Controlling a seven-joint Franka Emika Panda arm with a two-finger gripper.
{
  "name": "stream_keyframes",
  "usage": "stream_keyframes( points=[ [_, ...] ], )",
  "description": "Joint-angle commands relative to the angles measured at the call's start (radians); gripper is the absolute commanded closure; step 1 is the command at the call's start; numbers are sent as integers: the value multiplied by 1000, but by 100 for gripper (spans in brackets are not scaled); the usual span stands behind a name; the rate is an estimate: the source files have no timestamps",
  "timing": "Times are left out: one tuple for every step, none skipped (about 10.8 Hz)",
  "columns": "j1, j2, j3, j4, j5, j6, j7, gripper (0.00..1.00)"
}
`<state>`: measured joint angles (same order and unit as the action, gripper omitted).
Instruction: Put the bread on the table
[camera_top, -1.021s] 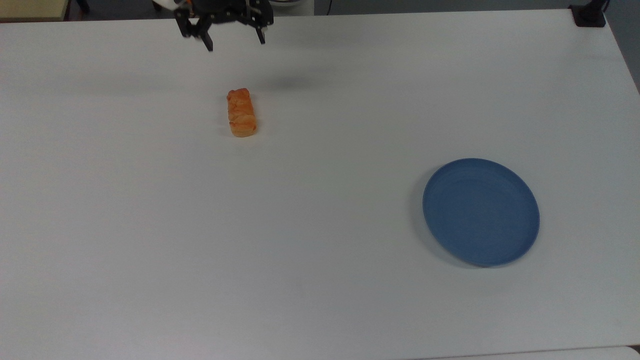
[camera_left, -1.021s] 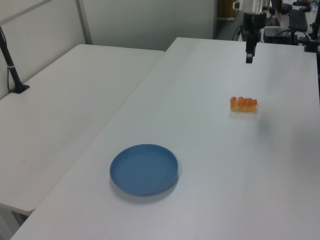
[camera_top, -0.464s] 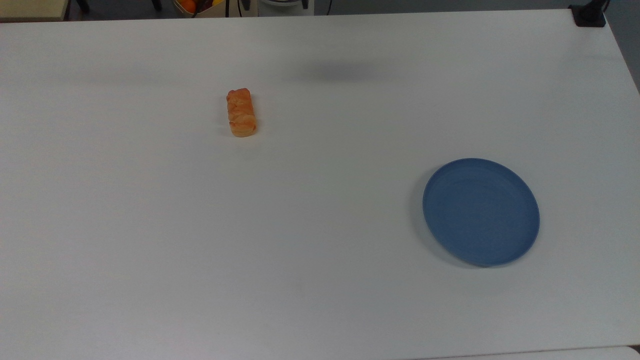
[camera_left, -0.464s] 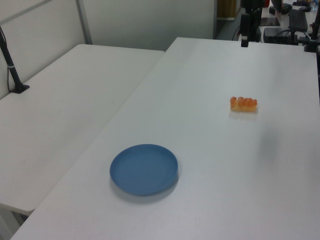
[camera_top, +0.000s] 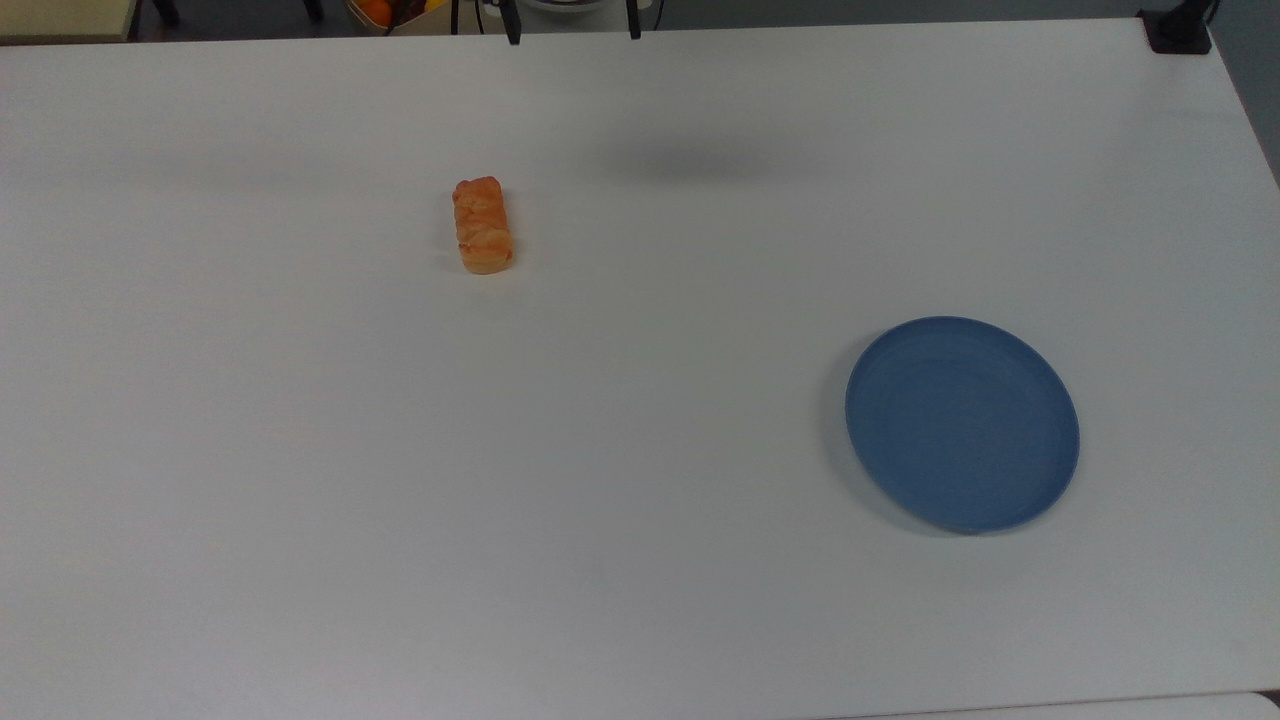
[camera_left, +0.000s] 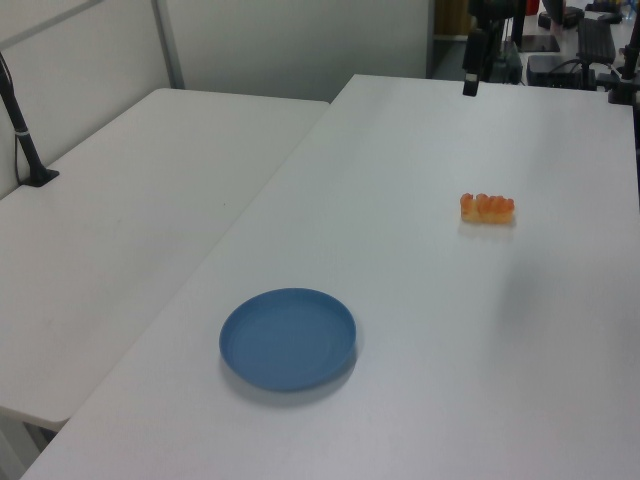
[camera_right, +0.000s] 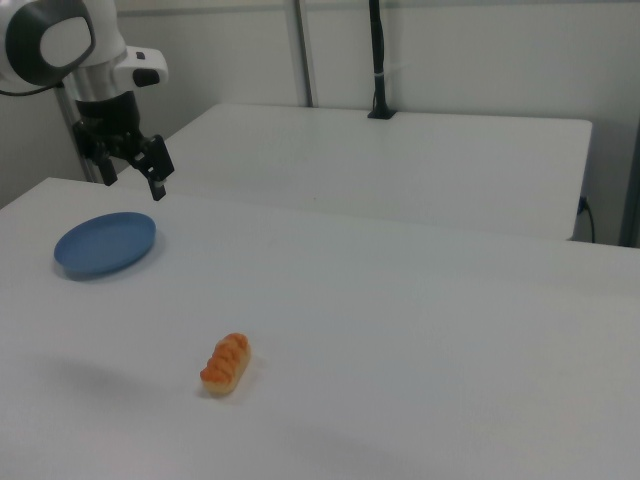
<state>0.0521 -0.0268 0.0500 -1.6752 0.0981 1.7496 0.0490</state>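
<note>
- Round blue matte plate (camera_top: 962, 423) with a low raised rim: holds nothing; sits flat on the large plain white smooth tabletop (camera_top: 640, 560)
- Small oblong golden-orange bread roll (camera_top: 483, 225), lumpy flaky crust with paler patches: lies flat on the tabletop, well apart from the plate, toward the top view's upper left
- Black two-finger gripper (camera_right: 130, 180) on the white robot arm (camera_right: 62, 45): hangs in the air clear of the table, fingers spread apart, nothing between them; well apart from the roll
- Top view: two dark fingertips (camera_top: 514, 33) at the table's far edge
- No readable writing on any item
</note>
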Motion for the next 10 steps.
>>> stream_keyframes(
  points=[
    [-6,5,-16,-11,-15,36,-124,0],
    [-6,5,-21,-2,-15,25,-115,0],
    [-5,2,-33,0,-17,21,-121,0],
    [0,2,-33,-1,-17,22,-124,0],
    [2,4,-33,-3,-17,25,-127,0],
    [2,4,-33,-3,-17,24,-127,0],
    [2,4,-33,-3,-17,24,-127,0],
    [2,4,-33,-3,-17,24,-127,0],
    [2,5,-33,-3,-17,25,-127,0],
    [2,5,-33,-3,-17,25,-127,0]
  ],
)
